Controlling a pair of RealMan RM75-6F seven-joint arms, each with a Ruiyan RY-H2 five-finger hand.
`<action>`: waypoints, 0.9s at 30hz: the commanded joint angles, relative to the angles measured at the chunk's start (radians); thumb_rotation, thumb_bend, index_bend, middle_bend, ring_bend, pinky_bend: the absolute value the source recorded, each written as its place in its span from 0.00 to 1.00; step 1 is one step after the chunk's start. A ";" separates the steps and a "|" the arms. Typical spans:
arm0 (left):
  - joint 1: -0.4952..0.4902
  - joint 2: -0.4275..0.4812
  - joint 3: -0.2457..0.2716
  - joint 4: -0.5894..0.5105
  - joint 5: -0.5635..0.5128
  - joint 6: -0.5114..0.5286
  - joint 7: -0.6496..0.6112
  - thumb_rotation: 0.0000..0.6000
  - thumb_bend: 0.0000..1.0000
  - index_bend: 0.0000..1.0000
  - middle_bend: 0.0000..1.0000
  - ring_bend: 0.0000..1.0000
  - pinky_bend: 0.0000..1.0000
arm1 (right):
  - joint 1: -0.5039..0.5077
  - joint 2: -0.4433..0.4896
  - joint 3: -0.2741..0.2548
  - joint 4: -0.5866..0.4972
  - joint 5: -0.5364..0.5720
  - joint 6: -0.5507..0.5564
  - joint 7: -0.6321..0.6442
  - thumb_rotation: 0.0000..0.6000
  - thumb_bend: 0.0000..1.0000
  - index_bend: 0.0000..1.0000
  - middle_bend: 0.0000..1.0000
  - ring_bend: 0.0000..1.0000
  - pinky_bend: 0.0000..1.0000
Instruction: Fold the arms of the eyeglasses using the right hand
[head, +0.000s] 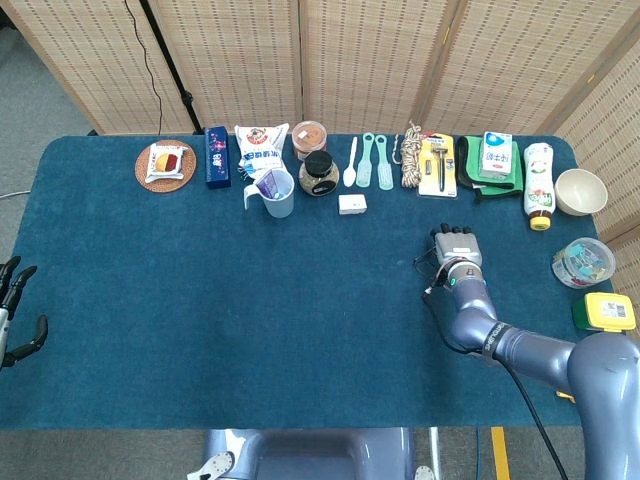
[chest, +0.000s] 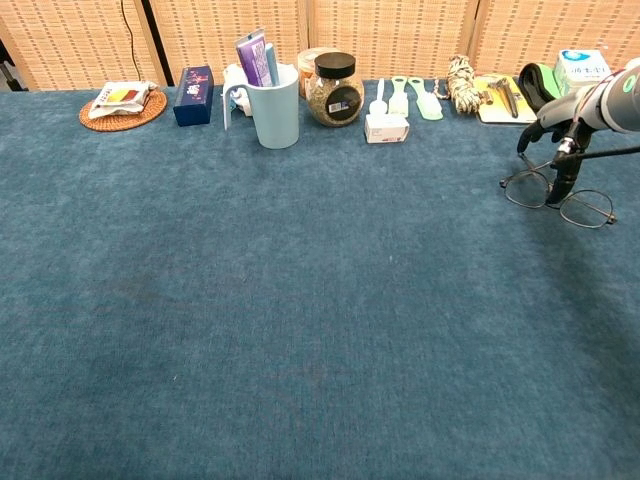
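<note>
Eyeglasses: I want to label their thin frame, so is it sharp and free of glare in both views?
Chest view: the eyeglasses are sharp, no glare, with the right hand above them at the frame edge. Head view: the wire is faint against the dark cloth and mostly hidden by the hand.

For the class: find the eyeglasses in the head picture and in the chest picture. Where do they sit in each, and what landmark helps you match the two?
Head view: eyeglasses right of centre on the blue cloth, mostly hidden under the right hand.
Chest view: eyeglasses at the far right edge, lenses plainly visible, right hand over them.
Shared landmark: the white box, behind and to their left.
</note>
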 joint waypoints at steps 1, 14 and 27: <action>0.000 -0.001 0.000 0.002 0.000 0.000 -0.002 0.64 0.50 0.12 0.00 0.00 0.04 | -0.002 -0.014 -0.005 0.018 0.010 -0.002 -0.008 1.00 0.24 0.09 0.00 0.00 0.00; 0.003 0.001 0.000 0.002 0.000 0.005 -0.003 0.64 0.50 0.12 0.00 0.00 0.04 | -0.011 -0.039 0.001 0.047 -0.011 0.003 -0.014 1.00 0.24 0.14 0.00 0.00 0.00; 0.003 0.006 -0.001 -0.006 0.002 0.008 0.003 0.64 0.50 0.12 0.00 0.00 0.04 | -0.025 -0.067 0.007 0.094 -0.032 -0.002 -0.028 1.00 0.24 0.20 0.00 0.00 0.00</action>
